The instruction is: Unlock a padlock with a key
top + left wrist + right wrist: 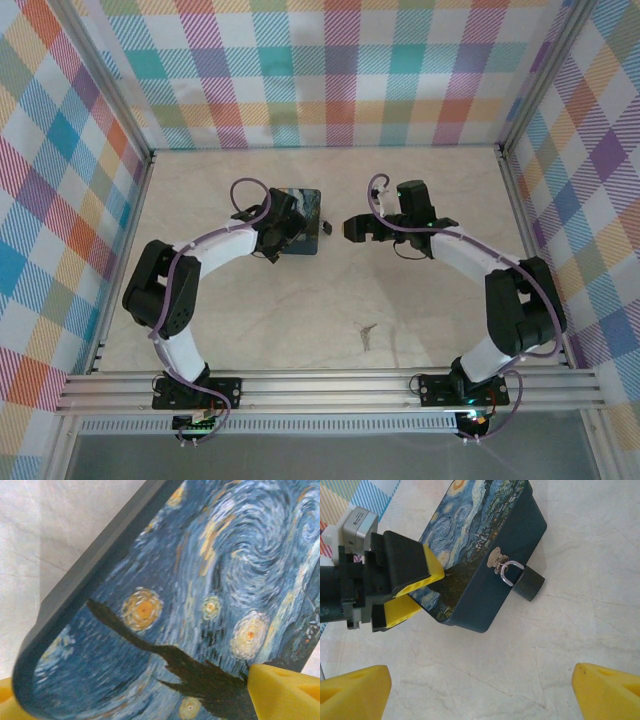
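Between the left pincer's (145,700) cropped fingertips (285,692), the tin (200,580) overran the frame's edges. Ahead of the right pincer (480,690), that left pincer hid part of the tin. The key (367,335), well apart from both, was an unreadable speck.

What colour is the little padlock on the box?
The padlock has a blackish body and a silvery shackle; the right wrist view shows it best.

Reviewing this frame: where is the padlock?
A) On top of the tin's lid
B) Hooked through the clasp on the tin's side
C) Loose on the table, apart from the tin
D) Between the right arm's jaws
B: in the right wrist view the padlock hangs by its shackle from the clasp on the starry tin.
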`<state>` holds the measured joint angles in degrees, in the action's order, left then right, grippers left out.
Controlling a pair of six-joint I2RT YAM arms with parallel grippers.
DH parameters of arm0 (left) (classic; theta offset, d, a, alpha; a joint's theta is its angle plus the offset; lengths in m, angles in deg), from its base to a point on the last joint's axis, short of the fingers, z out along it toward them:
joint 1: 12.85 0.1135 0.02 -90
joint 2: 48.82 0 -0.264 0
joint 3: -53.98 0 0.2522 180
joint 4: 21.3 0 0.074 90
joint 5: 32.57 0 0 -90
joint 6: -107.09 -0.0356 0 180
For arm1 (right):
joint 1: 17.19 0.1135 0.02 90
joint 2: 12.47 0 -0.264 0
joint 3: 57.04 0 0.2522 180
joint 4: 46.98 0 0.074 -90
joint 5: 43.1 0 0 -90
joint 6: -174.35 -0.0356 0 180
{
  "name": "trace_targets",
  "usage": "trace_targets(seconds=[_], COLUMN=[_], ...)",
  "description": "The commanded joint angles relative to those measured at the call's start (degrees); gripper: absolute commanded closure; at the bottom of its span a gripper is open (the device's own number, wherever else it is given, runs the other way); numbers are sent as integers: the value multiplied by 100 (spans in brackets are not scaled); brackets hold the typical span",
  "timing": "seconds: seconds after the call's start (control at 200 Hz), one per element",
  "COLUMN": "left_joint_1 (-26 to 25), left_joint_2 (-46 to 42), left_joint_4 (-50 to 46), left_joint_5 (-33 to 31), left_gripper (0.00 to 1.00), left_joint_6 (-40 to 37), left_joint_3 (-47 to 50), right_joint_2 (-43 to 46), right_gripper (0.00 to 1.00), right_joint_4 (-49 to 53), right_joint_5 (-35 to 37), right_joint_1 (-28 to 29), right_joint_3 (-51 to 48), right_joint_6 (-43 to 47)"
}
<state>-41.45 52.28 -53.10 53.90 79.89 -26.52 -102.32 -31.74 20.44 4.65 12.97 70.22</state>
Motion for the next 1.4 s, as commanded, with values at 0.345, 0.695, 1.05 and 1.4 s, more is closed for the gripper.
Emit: trace_targets(seconds=[0.345, 0.695, 1.05, 1.4], left_joint_1=[-57, -298, 139, 344], left_joint_2=[684, 1276, 1654, 2217], left_joint_4=[-1478, -2037, -2809, -2806], left_joint_5=[210, 828, 482, 462], left_gripper=[24, 26, 26, 27], left_joint_6=[-2925, -4840, -5915, -5794], left_joint_3=[-644, -1384, -2551, -3513], right_joint_2=[195, 99, -628, -1314], right_gripper=[7, 5, 5, 7], right_joint_4=[391, 1109, 1105, 521], right_joint_5=[14, 1276, 1422, 139], right_joint_1=[30, 21, -8, -5], right_joint_3=[27, 426, 988, 1342], right_joint_6=[304, -42, -543, -1080])
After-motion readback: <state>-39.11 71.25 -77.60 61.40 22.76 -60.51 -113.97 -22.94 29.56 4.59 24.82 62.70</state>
